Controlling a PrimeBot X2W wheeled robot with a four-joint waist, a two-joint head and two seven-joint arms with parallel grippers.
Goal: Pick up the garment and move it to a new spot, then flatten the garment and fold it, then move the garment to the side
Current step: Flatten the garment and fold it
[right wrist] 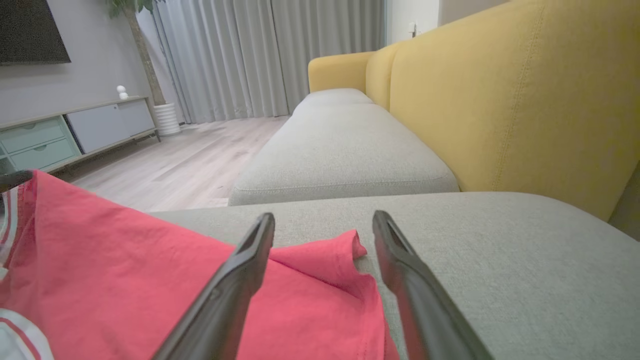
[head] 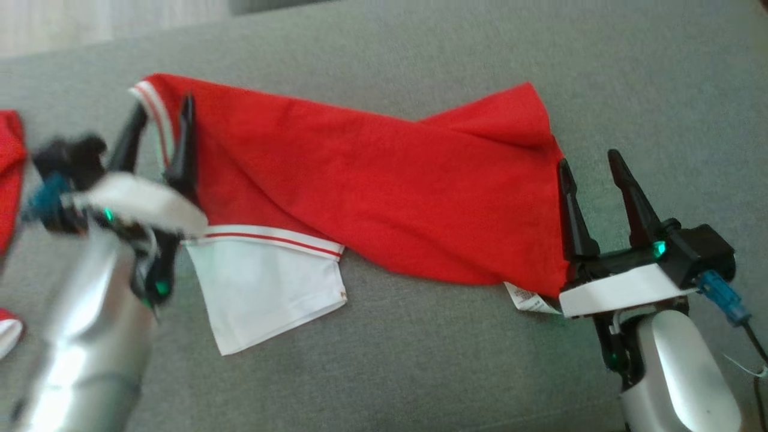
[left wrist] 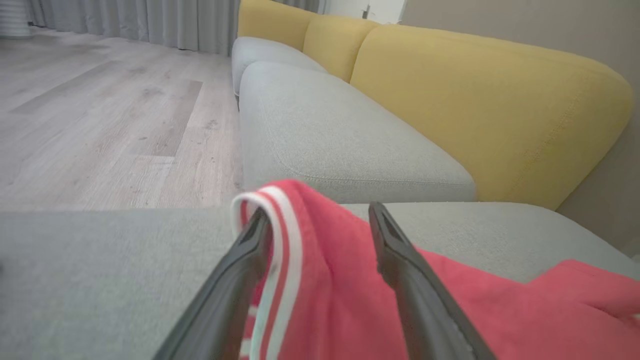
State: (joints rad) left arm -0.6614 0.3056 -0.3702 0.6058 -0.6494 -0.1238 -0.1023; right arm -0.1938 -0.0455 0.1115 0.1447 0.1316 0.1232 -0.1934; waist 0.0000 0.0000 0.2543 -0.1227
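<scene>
A red garment (head: 372,186) with white, red-striped trim and a white panel (head: 264,282) lies spread across the grey cushion (head: 456,360). My left gripper (head: 163,111) is open at its left end, the striped cuff (left wrist: 280,235) sitting between the two fingers. My right gripper (head: 589,159) is open at the garment's right edge, its left finger (head: 570,204) over the red cloth and the other over bare cushion. In the right wrist view a red corner (right wrist: 325,255) lies between the fingers. A white care label (head: 528,298) sticks out near the right wrist.
More red and white cloth (head: 9,174) shows at the far left edge. Beyond the cushion stand yellow sofa backs (left wrist: 480,95), further grey seats (right wrist: 340,150), wooden floor (left wrist: 100,120), curtains and a low cabinet (right wrist: 75,130).
</scene>
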